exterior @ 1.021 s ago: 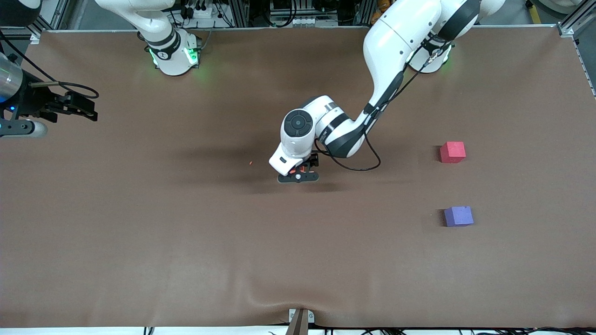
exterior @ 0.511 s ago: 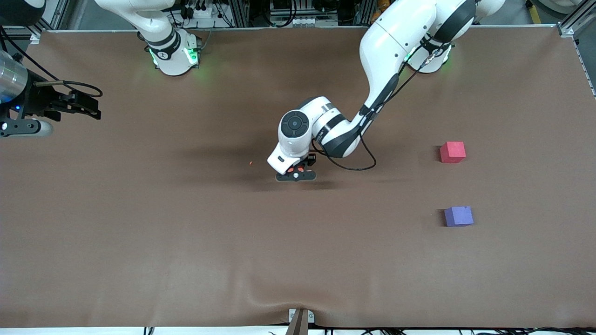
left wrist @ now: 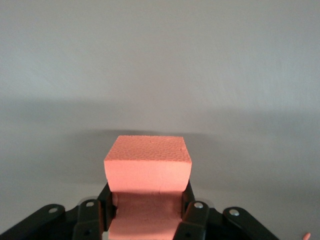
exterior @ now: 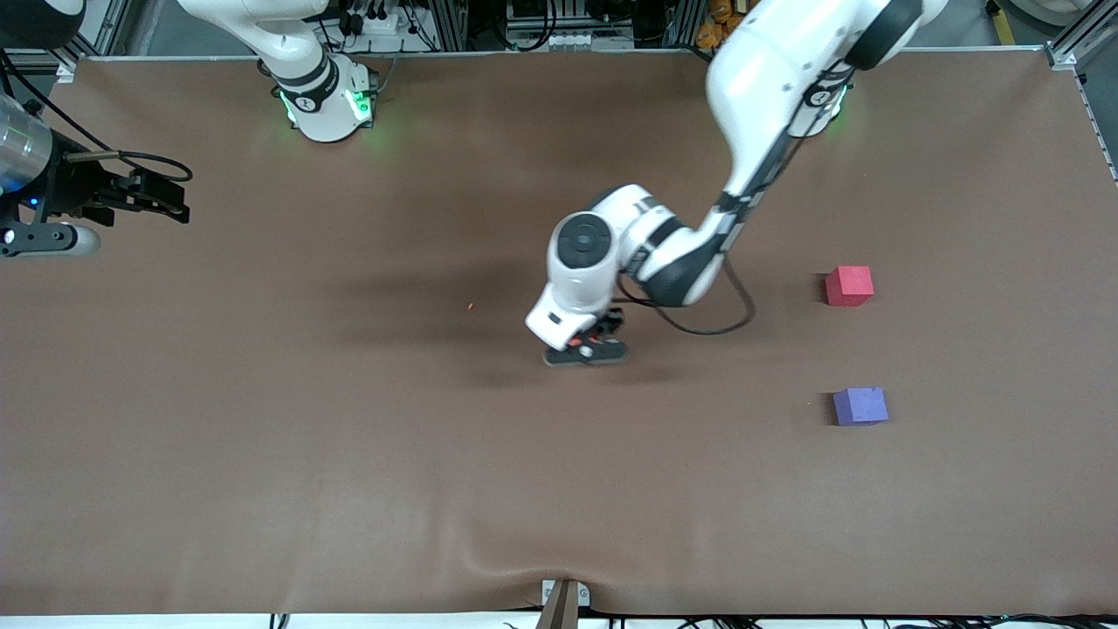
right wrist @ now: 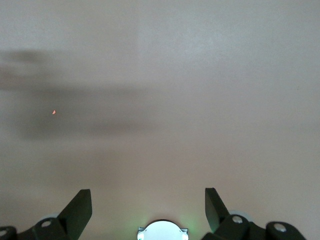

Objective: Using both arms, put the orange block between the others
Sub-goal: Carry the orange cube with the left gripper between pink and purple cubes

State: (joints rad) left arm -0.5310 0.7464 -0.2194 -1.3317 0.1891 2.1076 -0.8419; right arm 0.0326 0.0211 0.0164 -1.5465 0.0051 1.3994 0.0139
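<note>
Clamped between the left gripper [exterior: 587,349] fingers [left wrist: 192,212] is the orange block [left wrist: 148,165], lifted over the middle of the brown table [exterior: 262,454]; from the front the wrist hides nearly all of the block, with only slivers of orange showing. Toward the left arm's end sit the red-pink cube [exterior: 848,286] and, nearer the front camera, the purple-blue cube [exterior: 860,406], well apart. An orange crumb [exterior: 470,306] lies near mid-table. At the right arm's end the right gripper [exterior: 166,199] waits, jaws spread wide, holding nothing.

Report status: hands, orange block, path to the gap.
Left hand shut on orange block over mid-table. Right hand open, waiting at its end. Red-pink cube, purple cube apart; nothing between.
</note>
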